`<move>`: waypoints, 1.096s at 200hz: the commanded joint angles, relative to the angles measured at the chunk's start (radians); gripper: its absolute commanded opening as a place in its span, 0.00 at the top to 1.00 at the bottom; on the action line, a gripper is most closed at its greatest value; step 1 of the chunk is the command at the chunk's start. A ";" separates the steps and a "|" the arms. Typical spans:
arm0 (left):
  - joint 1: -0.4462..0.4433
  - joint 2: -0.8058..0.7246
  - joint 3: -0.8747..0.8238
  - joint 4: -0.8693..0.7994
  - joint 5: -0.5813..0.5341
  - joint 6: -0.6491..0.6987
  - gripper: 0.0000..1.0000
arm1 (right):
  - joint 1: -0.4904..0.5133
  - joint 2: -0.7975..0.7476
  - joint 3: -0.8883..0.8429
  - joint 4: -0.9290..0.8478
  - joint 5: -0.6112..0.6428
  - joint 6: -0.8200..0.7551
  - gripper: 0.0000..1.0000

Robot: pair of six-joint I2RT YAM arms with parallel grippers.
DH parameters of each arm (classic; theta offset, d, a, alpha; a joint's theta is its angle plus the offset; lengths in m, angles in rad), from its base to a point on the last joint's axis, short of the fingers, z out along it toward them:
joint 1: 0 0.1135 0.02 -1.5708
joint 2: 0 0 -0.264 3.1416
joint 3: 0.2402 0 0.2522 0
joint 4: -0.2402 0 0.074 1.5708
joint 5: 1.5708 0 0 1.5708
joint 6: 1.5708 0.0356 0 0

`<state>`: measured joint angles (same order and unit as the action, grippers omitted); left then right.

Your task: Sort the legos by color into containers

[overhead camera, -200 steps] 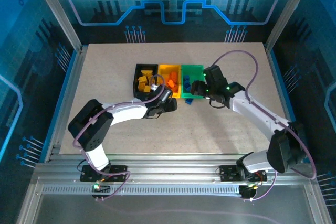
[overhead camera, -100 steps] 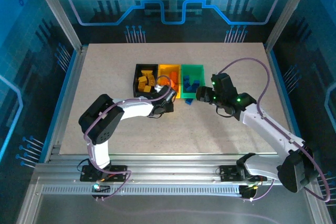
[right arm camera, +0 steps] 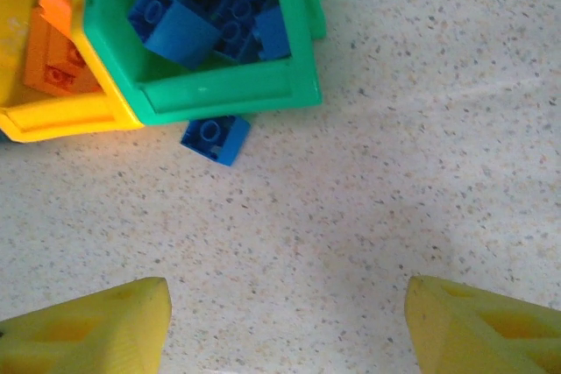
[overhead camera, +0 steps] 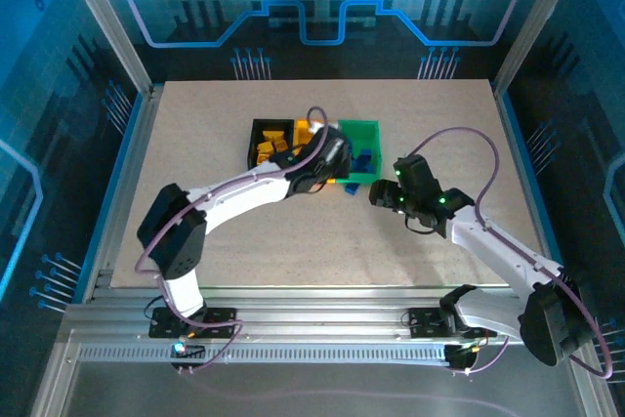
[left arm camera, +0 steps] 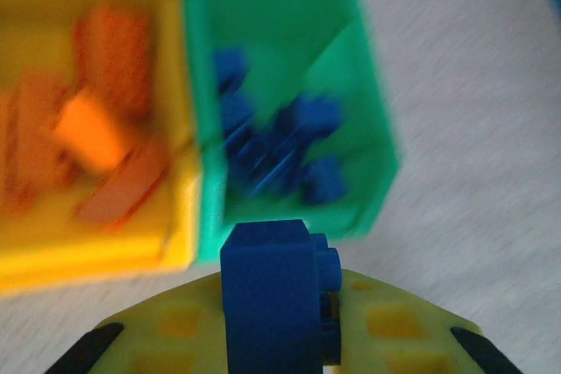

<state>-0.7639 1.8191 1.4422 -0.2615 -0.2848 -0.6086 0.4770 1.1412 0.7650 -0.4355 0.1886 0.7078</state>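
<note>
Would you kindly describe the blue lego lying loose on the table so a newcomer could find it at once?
On the table, find the green bin, the rightmost container. Just outside its near wall, by the corner it shares with the yellow bin, lies a blue lego. Unlike the blue legos heaped inside that bin, it rests on the tabletop, hollow underside up.

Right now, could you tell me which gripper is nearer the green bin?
Left. The left gripper, holding a blue brick, hovers at the near edge of the green bin; the right gripper hangs open farther off, rightward.
</note>
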 commanded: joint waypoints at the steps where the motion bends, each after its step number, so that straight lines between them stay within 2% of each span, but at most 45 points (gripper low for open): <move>1: 0.007 0.144 0.180 -0.091 -0.029 0.074 0.77 | -0.008 -0.042 -0.029 0.002 -0.003 0.018 0.27; 35: 0.033 0.357 0.474 -0.192 -0.054 0.081 0.71 | -0.006 -0.060 -0.078 0.016 -0.019 0.016 0.27; 60: 0.048 0.465 0.642 -0.251 -0.037 0.066 0.58 | 0.005 -0.051 -0.118 0.055 -0.047 0.025 0.26; 81: 0.048 0.495 0.734 -0.286 -0.020 0.067 0.50 | 0.022 -0.032 -0.136 0.093 -0.050 0.032 0.25; 101: 0.046 0.453 0.733 -0.282 -0.001 0.061 0.40 | 0.045 0.001 -0.130 0.125 -0.035 0.040 0.25; 124: 0.036 0.307 0.573 -0.186 0.024 0.063 0.24 | 0.081 0.045 -0.113 0.167 0.003 0.047 0.23; 137: 0.026 0.184 0.423 -0.099 0.039 0.061 0.16 | 0.096 0.076 -0.104 0.198 0.027 0.062 0.22; 151: 0.014 0.061 0.255 -0.013 0.049 0.056 0.02 | 0.110 0.116 -0.099 0.248 0.047 0.083 0.22; 182: -0.024 -0.197 -0.087 0.105 0.043 0.039 0.01 | 0.136 0.233 -0.065 0.336 0.108 0.137 0.21; 219: -0.046 -0.460 -0.452 0.163 0.005 -0.055 0.01 | 0.147 0.392 -0.022 0.437 0.133 0.179 0.21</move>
<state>-0.8047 1.4639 1.1835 -0.1570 -0.2569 -0.5861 0.6090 1.4528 0.6987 -0.1127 0.2626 0.8364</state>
